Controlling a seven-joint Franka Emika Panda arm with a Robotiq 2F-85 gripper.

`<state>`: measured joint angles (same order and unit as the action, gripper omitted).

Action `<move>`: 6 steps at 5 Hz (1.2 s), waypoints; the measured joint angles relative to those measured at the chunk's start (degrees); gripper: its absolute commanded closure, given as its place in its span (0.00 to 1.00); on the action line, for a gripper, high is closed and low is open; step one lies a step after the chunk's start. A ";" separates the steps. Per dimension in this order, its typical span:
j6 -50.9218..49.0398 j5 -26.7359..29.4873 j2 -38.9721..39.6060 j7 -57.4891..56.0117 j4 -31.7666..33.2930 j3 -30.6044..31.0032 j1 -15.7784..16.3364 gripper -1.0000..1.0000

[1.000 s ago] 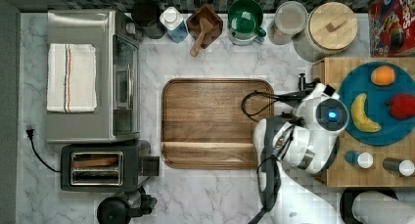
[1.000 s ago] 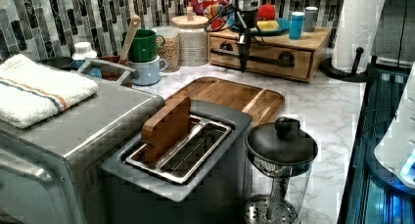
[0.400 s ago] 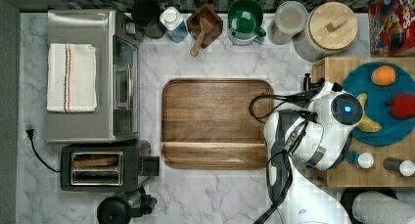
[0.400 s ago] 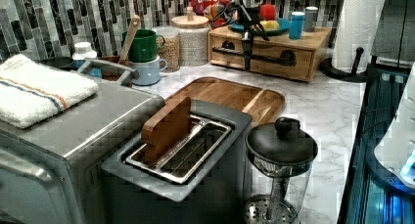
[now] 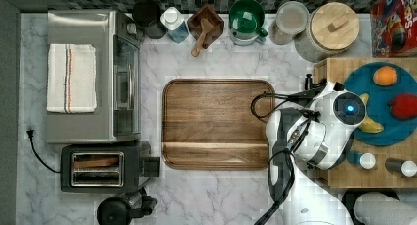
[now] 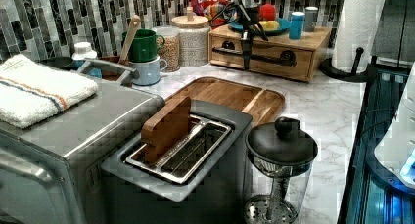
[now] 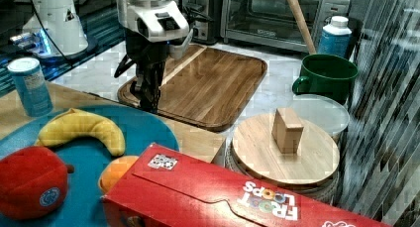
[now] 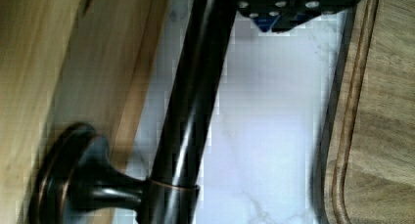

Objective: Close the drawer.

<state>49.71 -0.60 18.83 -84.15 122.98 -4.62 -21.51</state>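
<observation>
Gripper (image 6: pixel 246 48) in left view hangs fingers-down right at the drawer (image 6: pixel 264 55) front, at the dark bar handle (image 6: pixel 271 59); whether it touches the bar can't be told, and finger gap can't be told either. Drawer front sits flush with the light wood box carrying the blue plate (image 6: pixel 254 28), far side of the counter, beyond the brown board (image 6: pixel 230 94).

Top view: white arm (image 5: pixel 319 131) covers the box's left edge, between brown board (image 5: pixel 216 124) and blue plate (image 5: pixel 388 131); drawer hidden under it.

Right view: gripper (image 7: pixel 148 90) points down past the far edge of the wood top, just in front of the board (image 7: pixel 208 83); finger state can't be told.

Wrist view: handle (image 8: pixel 191 106) runs close alongside the light wood drawer front (image 8: pixel 58 77), one round mount (image 8: pixel 73 180) fixed to it; marble counter (image 8: pixel 274 136) and board rim (image 8: pixel 357 111) beyond.
</observation>
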 measured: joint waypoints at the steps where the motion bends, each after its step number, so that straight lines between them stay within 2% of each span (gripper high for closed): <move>1: -0.03 -0.03 0.03 0.00 0.00 -0.61 0.62 1.00; 6: -0.08 0.94 0.07 0.00 -0.11 -0.97 0.81 1.00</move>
<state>49.63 0.34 18.90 -84.15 122.87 -5.60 -20.70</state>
